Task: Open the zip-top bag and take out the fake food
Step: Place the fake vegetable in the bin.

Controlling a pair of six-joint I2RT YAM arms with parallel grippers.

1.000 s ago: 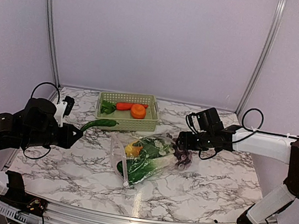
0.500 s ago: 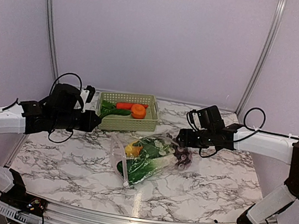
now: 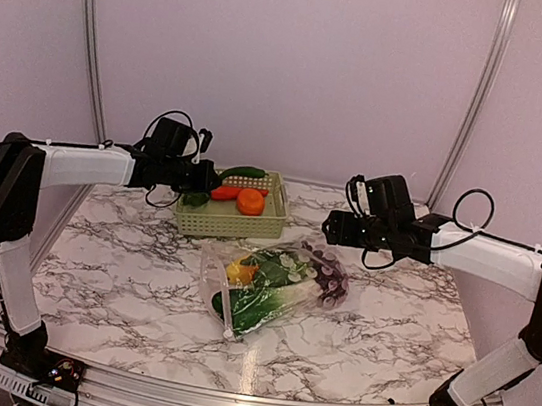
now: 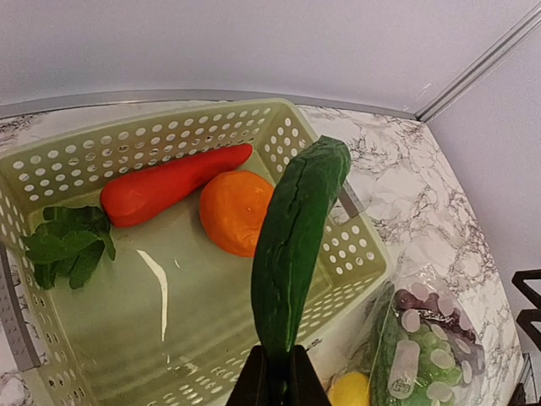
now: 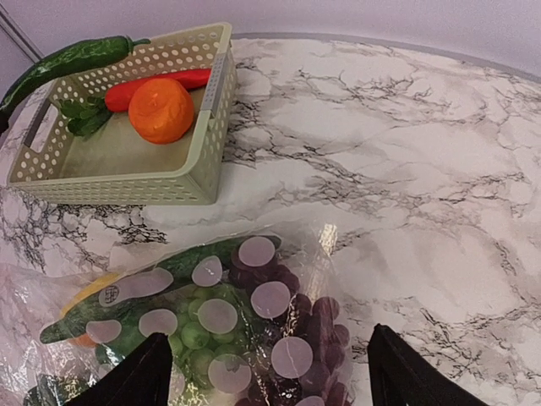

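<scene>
Long dark-green plastic vegetable (image 4: pixel 296 245) poised over the pale green lattice basket (image 3: pixel 229 223), apparently for dropping.
Left pincer (image 4: pixel 276 372) clenches its end; right pincer (image 5: pixel 270 376) hangs released above the clear crinkly zip-top bag (image 3: pixel 269 289) at the middle of the desk (image 3: pixel 386 320), fake food (image 3: pixel 259 300) inside.

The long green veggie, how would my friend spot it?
Find the pale green basket at the back of the marble table. Above it, the left gripper holds a long dark green vegetable by one end. Only this food is in the air; the rest lies in the basket or bag.
</scene>
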